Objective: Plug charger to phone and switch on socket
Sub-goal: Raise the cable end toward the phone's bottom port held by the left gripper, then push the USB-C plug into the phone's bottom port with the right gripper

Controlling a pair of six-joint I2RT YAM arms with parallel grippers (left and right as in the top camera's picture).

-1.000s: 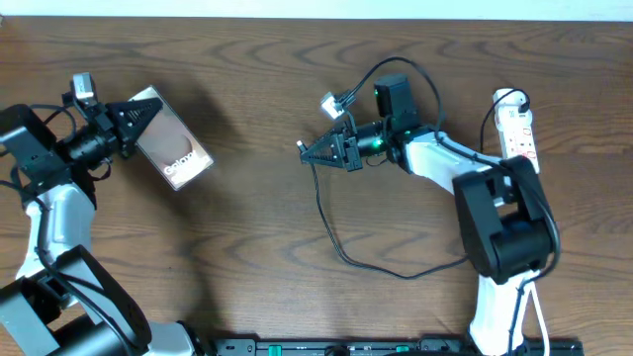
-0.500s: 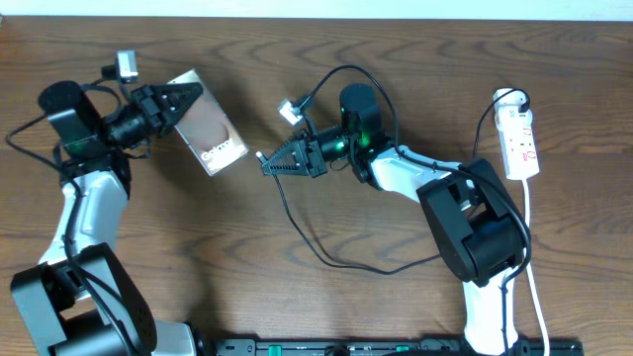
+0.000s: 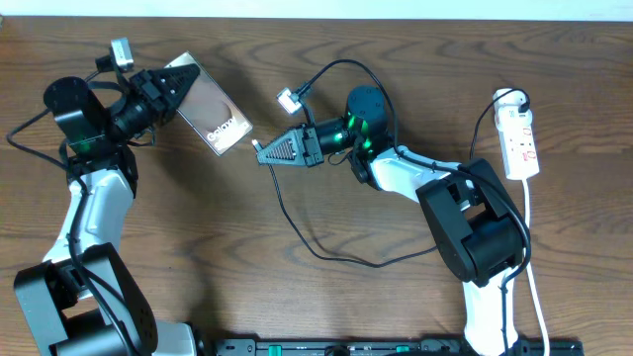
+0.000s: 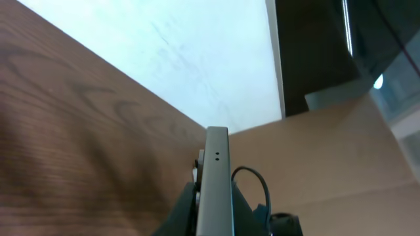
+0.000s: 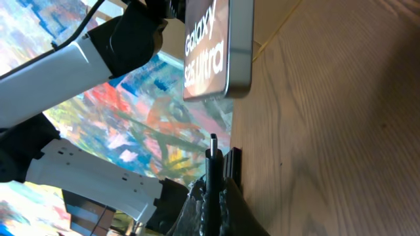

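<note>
Left pincer [image 3: 170, 89] is clamping the phone [image 3: 210, 111] up off the table [image 3: 247, 297] near its back left corner. Right pincer [image 3: 267, 153] is pinching the charger [image 5: 212, 147] plug tip just beside the phone's lettered end, not touching it. The socket [image 3: 519, 138] is lying along the right edge.

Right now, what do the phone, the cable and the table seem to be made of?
Phone: glossy glass-like face that mirrors light, with a satin silver edge, probably metal. Cable: thin, matte black, bending in loose loops, likely rubber or plastic sheathing. Table: dark brown wood grain, low sheen; solid wood or laminate cannot be told.
</note>
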